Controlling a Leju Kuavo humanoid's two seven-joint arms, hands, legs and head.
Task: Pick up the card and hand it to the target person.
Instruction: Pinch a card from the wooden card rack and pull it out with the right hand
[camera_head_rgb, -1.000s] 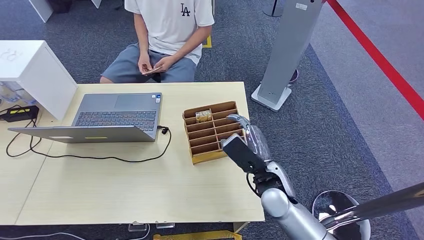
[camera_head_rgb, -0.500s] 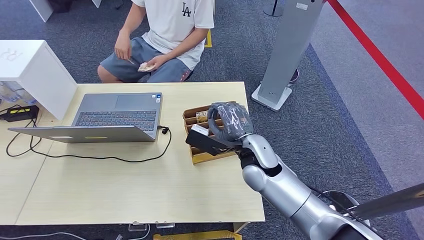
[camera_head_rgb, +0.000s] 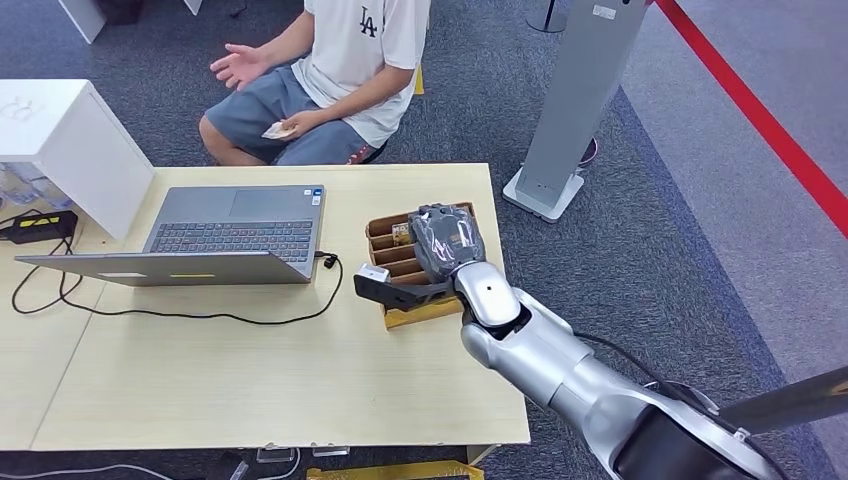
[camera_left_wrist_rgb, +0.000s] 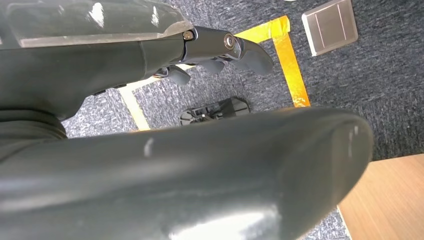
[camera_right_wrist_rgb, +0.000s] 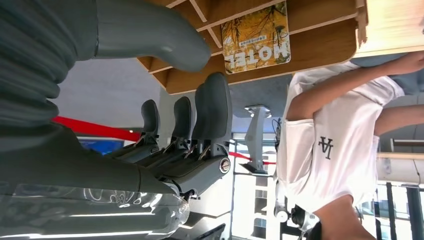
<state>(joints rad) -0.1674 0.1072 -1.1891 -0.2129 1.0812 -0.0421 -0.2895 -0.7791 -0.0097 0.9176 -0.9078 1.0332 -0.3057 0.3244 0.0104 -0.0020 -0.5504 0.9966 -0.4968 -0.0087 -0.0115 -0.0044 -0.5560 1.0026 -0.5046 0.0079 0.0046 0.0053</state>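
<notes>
On the table (camera_head_rgb: 250, 370) we see the laptop (camera_head_rgb: 235, 232) at the left and the card rack (camera_head_rgb: 400, 270) at its right. The person (camera_head_rgb: 330, 70) sits behind the table.

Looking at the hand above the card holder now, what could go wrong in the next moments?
1. The right hand is over the wooden card holder with its fingers apart and holds nothing. The hotel card stands in a narrow slot, so the fingers may strike the dividers or miss it.
2. The holder looks light and sits near the table edge; a push might shift it.
3. The laptop cable lies close by and might snag.
</notes>
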